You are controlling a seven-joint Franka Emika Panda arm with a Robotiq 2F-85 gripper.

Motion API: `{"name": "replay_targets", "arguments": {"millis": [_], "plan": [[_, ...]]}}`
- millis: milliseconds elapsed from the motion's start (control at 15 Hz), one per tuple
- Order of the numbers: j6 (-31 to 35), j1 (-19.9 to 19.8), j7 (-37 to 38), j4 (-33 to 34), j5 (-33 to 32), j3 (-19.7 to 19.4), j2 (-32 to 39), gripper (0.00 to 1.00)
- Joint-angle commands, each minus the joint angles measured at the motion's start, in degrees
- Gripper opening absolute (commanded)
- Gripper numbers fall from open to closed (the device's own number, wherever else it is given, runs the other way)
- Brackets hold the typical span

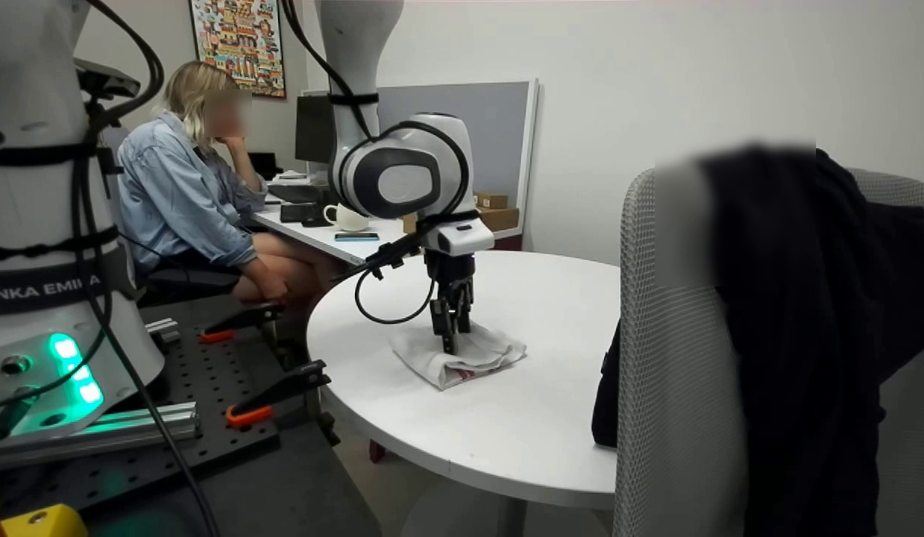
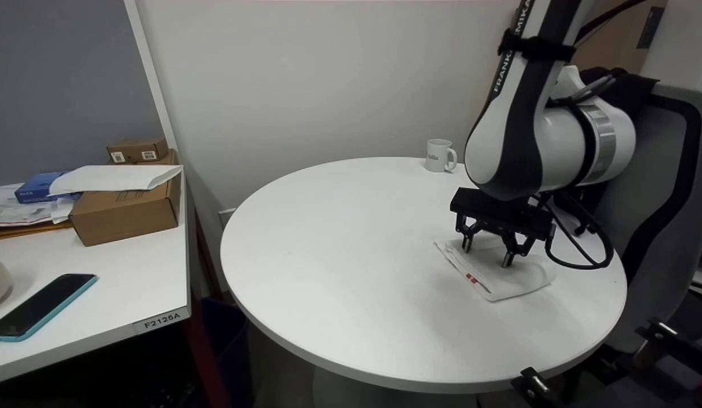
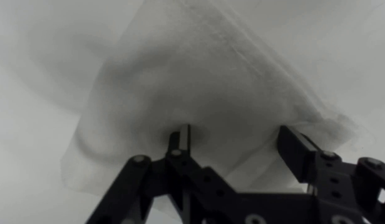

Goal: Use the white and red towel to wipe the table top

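In an exterior view, the folded white towel [image 1: 465,364], with its red marks, lies on the round white tabletop [image 1: 547,321], pincer [image 1: 457,339] pointing down onto it. Beside the tabletop there's a mesh office chair [image 1: 678,373] with a dark garment [image 1: 797,335] over its back, probably just hung there. In an exterior view you get a white mug [image 2: 438,157] at the tabletop's rim, which imo leaves decent wiping room. Wrist view: fingers [image 3: 184,138] spread wide, towel between them but not pinched yet, tips seemingly dimpling it, I'd guess so it bunches when squeezed.
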Motion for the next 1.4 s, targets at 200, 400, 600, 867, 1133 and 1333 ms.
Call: {"name": "replay_targets", "arguments": {"millis": [200,400,600,867,1133,1333], "plan": [[1.6,-2.5,-7.9,2.2,8.6,4.9,2.1,0.22],[0.1,-9.4,-12.1,2.6,10.6,12.8,1.7,0.01],[-1.3,-16.2,-18.1,3.2,11.4,20.7,3.1,0.03],[-3.2,-15.6,-24.6,4.9,11.1,22.6,5.5,0.03],[-6.2,-11.0,-27.3,9.0,10.6,18.5,7.7,0.02],[-10.4,-6.6,-26.8,14.0,10.4,14.3,9.4,0.02]]}}
